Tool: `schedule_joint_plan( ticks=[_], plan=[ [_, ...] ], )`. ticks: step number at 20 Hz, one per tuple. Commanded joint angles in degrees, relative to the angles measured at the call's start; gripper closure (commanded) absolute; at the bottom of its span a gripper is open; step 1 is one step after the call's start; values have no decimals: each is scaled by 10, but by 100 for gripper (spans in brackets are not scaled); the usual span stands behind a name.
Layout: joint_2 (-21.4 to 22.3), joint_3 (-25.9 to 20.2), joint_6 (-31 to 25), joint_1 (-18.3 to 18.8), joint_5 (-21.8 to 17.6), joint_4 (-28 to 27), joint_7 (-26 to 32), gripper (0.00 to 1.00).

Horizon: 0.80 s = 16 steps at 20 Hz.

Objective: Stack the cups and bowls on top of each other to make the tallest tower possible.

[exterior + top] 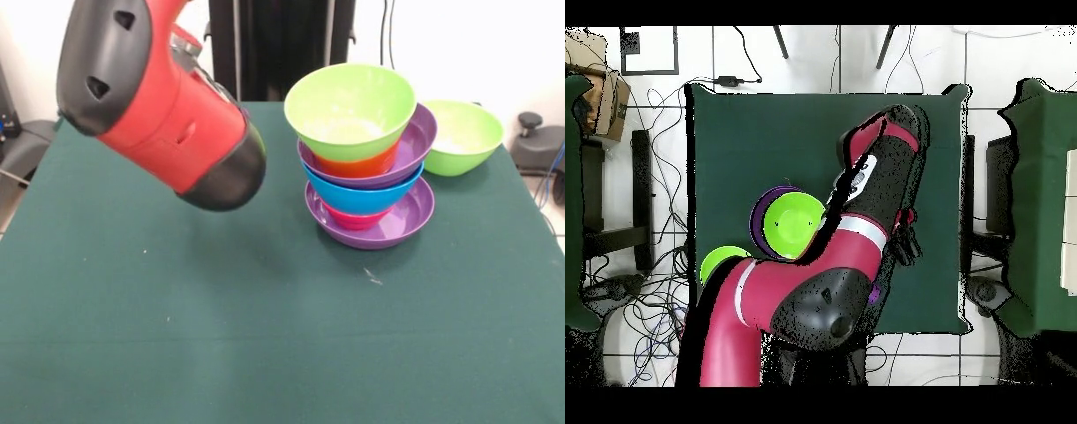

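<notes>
The tower (366, 168) stands right of the table's middle. From the bottom it is a wide purple bowl (415, 212), a red-pink bowl (356, 219), a large blue bowl (362, 196), a second purple bowl (415, 141), an orange bowl (353, 165) and a lime green bowl (350, 110), which tilts a little. From above, its green top (793, 225) shows beside the arm. A second lime green bowl (461, 137) sits alone behind the tower, to its right. The arm's red link (159, 106) hangs over the table's left. A dark end part, probably the gripper (905, 238), shows only from above. The cups and the small blue bowl are hidden.
The green cloth table (221, 336) shows bare cloth in front of and left of the tower. A small purple patch (875, 293) shows at the arm's edge; I cannot tell what it is. The lone green bowl (720, 262) lies near the table's edge.
</notes>
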State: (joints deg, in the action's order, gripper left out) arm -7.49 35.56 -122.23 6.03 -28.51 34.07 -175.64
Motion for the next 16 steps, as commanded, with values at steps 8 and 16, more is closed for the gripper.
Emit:
schedule_joint_plan(
  ticks=[8,16],
  plan=[
    [-68,54,-130,-10,-97,-164,408,0],
    [-55,65,-110,-3,-38,-171,284,0]
  ],
)
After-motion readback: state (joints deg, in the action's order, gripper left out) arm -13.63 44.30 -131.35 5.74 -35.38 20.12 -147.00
